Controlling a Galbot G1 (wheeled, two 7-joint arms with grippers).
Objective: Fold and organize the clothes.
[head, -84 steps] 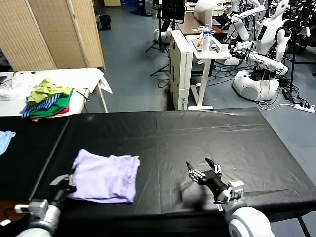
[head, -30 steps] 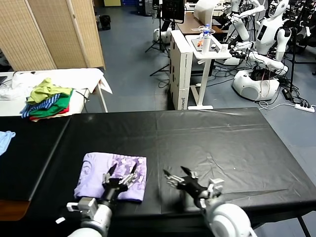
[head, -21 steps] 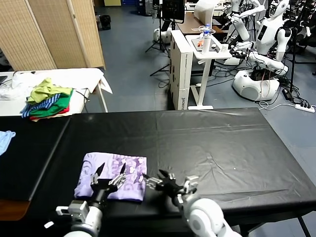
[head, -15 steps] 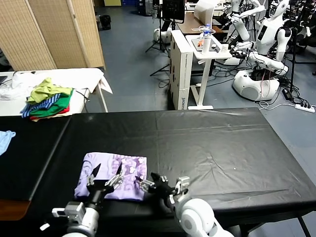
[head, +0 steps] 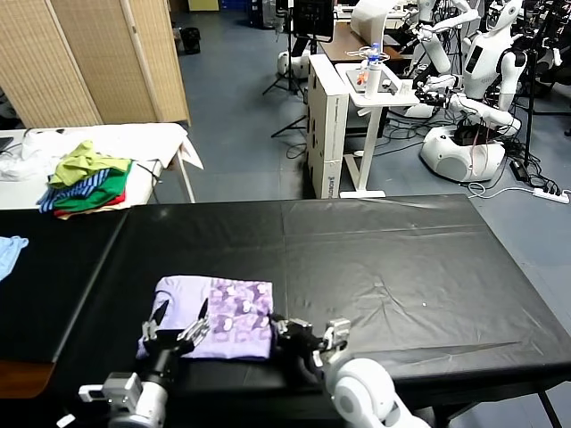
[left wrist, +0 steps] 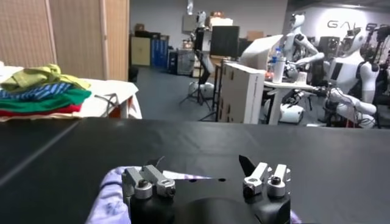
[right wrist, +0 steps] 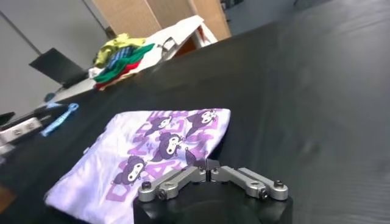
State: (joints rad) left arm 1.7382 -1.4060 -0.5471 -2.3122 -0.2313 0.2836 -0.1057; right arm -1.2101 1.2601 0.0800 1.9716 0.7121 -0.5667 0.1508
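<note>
Right gripper (head: 284,332) closed from spread fingers, now at near right corner of T-shirt (head: 214,315). Left gripper (head: 174,332) drawn back toward near edge. T-shirt shifted slightly right.

Two arms ending in rounded white casings at the wrist, seen in the head view. Left gripper (head: 177,328): black body, slim dark fingers with pointed tips, silver metal link blocks at the finger bases, each with a round screw head. Small white connector piece beside the left wrist casing. Right gripper (head: 287,332): black rounded housing, silver-grey link bars with dark screws, short black fingertips (right wrist: 201,162). Glossy white dome-shaped shell behind it.
</note>
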